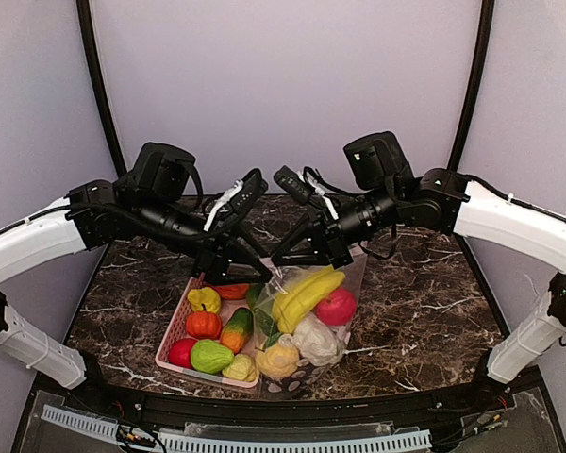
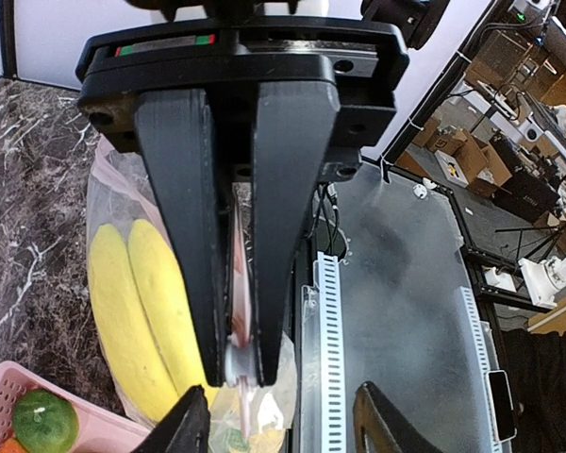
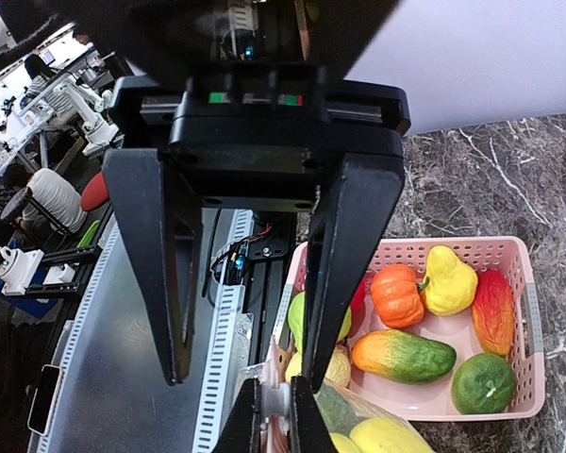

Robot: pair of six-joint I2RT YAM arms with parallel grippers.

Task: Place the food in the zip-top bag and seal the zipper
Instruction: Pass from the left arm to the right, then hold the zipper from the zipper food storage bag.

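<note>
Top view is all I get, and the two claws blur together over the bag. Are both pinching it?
Observer: No. The left gripper is shut on the pink zipper.
Operator: And the right one?
Observer: The right gripper is open, pointing tip to tip at the left one.
Operator: Is anything inside that open gap?
Observer: The zipper's edge runs through it; I cannot tell whether it touches either side.
</note>
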